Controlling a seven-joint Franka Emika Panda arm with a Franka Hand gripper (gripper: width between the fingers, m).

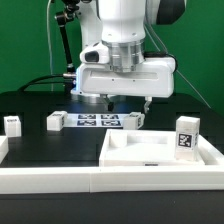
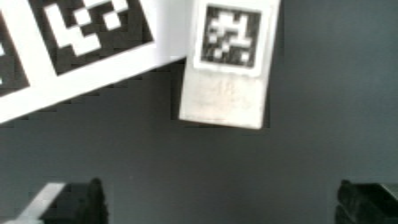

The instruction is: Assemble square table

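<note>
White plastic top [image 1: 135, 150]: square, tray-like, raised rim, smooth. We put it at the front of the black matte table [image 1: 40, 145], toward the exterior view's right. An upright leg [image 1: 185, 137], a short blocky white peg with a black-and-white tag, stands at the tray's far right edge. It is in the tray, not behind it. The near leg [image 1: 131, 120] [image 2: 226, 65] lies flat, just beside the marker board [image 1: 98, 121] [image 2: 71, 45]. A third leg [image 1: 56, 120] and a fourth leg [image 1: 13, 124] lie toward the exterior view's left. The gripper [image 1: 128, 102] [image 2: 217, 200] hangs above the near leg with fingers [image 2: 71, 200] spread and nothing held. A long white rail [image 1: 50, 178] runs along the front.
</note>
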